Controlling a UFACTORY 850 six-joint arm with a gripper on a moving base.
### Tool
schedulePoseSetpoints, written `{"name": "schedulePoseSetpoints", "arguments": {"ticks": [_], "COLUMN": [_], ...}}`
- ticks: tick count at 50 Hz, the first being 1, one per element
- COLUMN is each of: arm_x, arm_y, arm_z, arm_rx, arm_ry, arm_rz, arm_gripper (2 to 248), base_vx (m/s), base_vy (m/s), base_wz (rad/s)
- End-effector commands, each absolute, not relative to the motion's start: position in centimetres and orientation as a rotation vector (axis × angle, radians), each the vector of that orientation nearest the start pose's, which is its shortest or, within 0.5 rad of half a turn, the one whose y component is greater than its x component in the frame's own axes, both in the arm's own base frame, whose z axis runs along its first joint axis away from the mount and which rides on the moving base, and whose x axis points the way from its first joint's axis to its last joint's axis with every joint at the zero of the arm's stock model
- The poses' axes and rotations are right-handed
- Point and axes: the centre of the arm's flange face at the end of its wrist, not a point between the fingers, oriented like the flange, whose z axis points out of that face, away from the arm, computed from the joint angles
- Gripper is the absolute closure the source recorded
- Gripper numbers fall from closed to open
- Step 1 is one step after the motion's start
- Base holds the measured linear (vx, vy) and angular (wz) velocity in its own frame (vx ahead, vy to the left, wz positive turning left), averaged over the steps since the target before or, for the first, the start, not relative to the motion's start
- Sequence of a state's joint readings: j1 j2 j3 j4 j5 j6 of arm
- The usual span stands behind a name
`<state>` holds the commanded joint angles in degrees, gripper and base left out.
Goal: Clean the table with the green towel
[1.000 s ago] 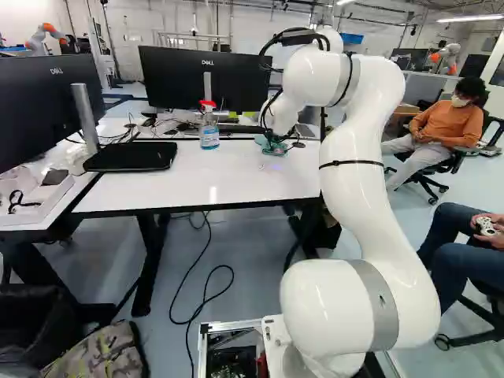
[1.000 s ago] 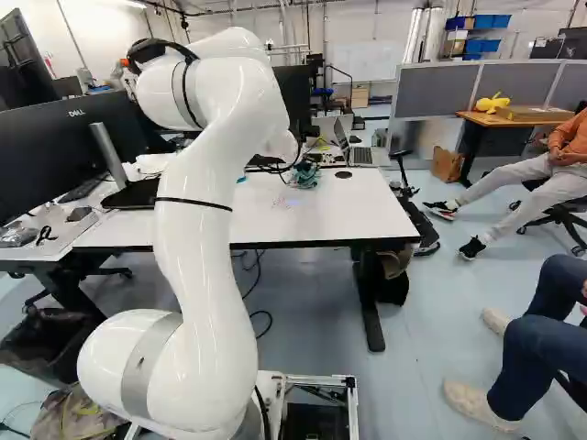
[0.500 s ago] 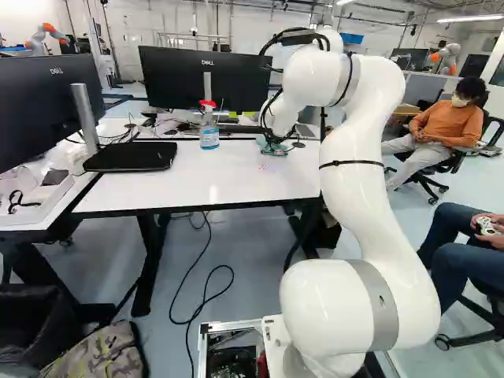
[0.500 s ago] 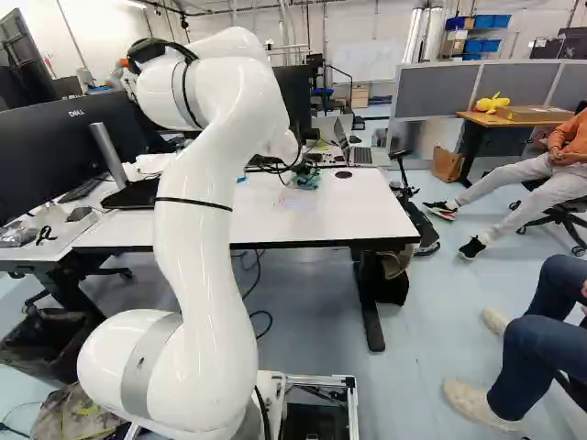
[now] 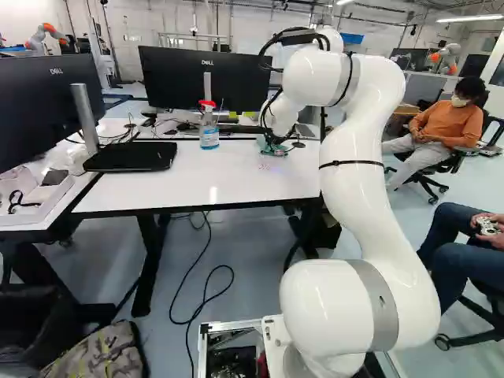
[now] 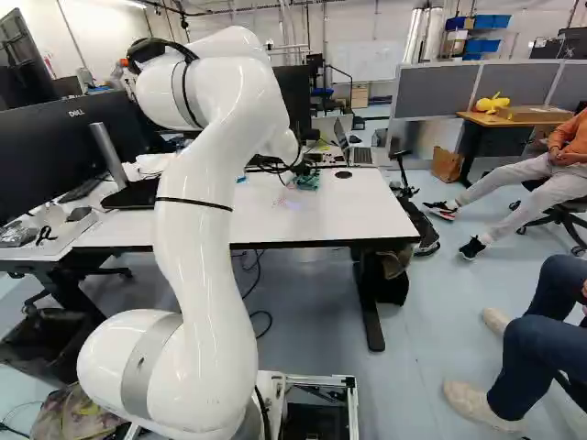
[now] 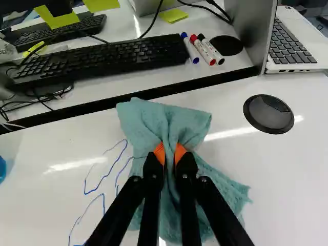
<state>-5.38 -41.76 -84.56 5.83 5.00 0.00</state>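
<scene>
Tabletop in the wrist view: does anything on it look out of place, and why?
Yes: blue scribbled lines mark the white tabletop beside the green towel, which the fingers grip. They look odd: apparently marker ink on a desk.

White wall (image 6: 390, 26), gray partitions (image 6: 521, 81) (blue bins (image 6: 501, 20) beyond), pale floor (image 6: 426, 316)

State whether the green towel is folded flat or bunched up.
Bunched: the towel is pinched into creases where the tool grips it, its ends splaying over the table.
</scene>
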Motion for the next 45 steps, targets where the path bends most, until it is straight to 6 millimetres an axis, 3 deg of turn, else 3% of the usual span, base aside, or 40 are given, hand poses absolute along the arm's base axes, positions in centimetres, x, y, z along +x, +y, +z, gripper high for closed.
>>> {"name": "schedulePoseSetpoints", "arguments": {"ticks": [22,45], "arm_x": [72.7,75.3], "arm_y": [-6.7,-3.7], "arm_z": [38.4,37.9], "arm_rx": [-2.857,-2.829], "arm_ry": [0.281,0.218], "arm_rz": [-1.287,-1.317], "arm_gripper": [209,209], "base_vx": [0.000,0.000], "base_vy": [0.000,0.000], "base_wz": [0.000,0.000]}}
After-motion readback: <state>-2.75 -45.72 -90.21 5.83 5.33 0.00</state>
